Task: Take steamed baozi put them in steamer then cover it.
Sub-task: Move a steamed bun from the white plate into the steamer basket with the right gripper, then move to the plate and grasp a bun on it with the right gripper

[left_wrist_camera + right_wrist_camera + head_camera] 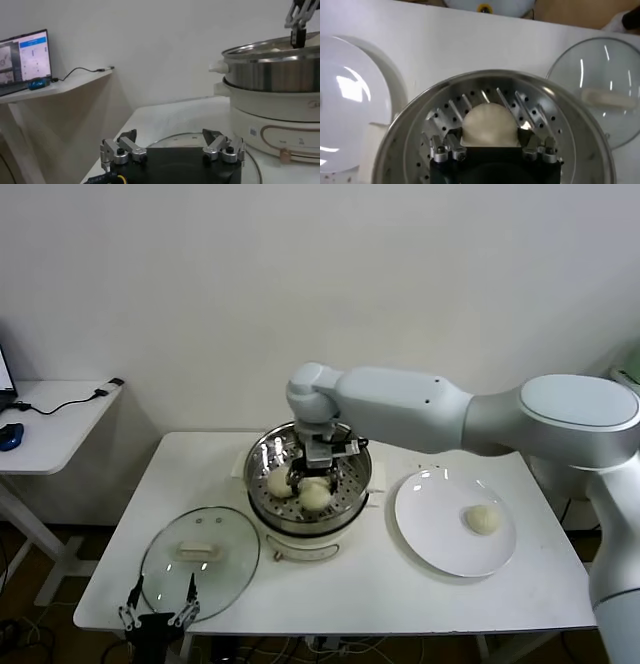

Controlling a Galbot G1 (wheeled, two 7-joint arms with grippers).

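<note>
The right gripper (490, 145) reaches down inside the round shiny stainless-steel steamer (262, 459), which stands toward the back middle of the white surface (400, 584), its fingers pinching a smooth cream-white steamed baozi (488, 125) over the perforated tray. Two more buns (280, 482) lie in the steamer. A fourth bun (483, 519) rests on the flat white round plate (430, 534) toward the right edge. The left gripper (159, 604), fingers spread, waits at the front edge by the clear glass lid (165, 569).
</note>
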